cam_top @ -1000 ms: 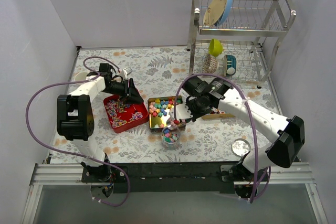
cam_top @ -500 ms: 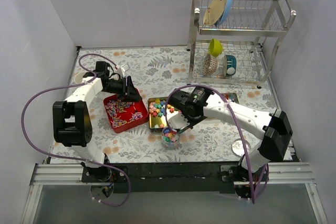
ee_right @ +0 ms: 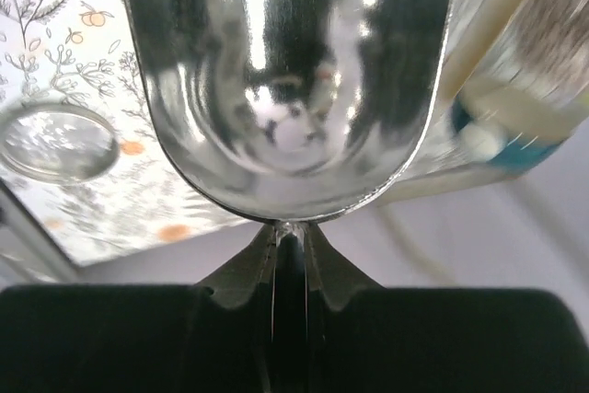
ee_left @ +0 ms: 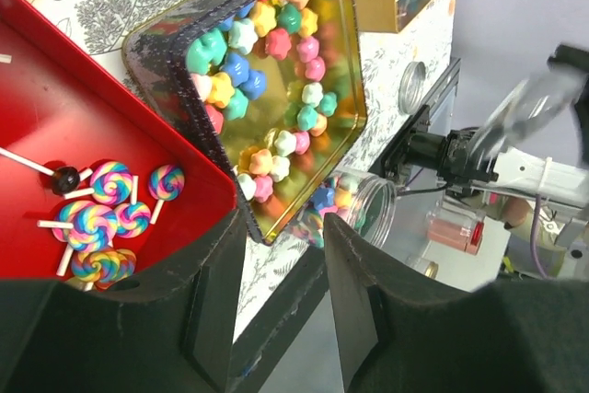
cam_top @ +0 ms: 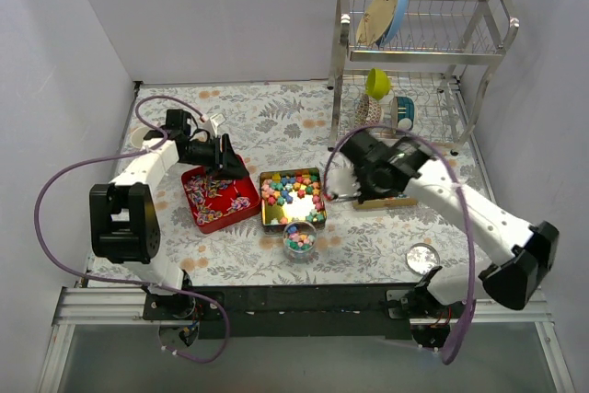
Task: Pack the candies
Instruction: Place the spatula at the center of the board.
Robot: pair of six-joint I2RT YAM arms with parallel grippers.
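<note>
Right of the gold rectangular tin (cam_top: 291,196), the right arm has swung back; half a second ago it reached across that tin's near corner, over the clear glass cup (cam_top: 299,239). The right gripper (ee_right: 288,236) keeps its jaws pinched almost together on the stem of a shiny metal scoop (ee_right: 285,89), whose bowl shows nothing inside. I judge that a load has just gone into the cup and that the scoop is about to be set down.

Left of the gold tin, the left gripper (ee_left: 283,227) hovers over a red rectangular tin (cam_top: 219,195) of swirl lollipops. It has barely shifted in the last second, and its jaws stand part open and hold nothing.

Most of the pastel candies (ee_left: 276,80) lie in the gold tin. A smaller heap sits in the cup just in front of it.

Plain pale walls close the space behind and to both sides of the tin. The table (cam_top: 276,126) under it wears a leaf-printed cloth. A steel dish rack (cam_top: 419,52) with plates and cups stands behind and to the right, well apart. A small round clear lid (cam_top: 422,257) lies at the front right.
</note>
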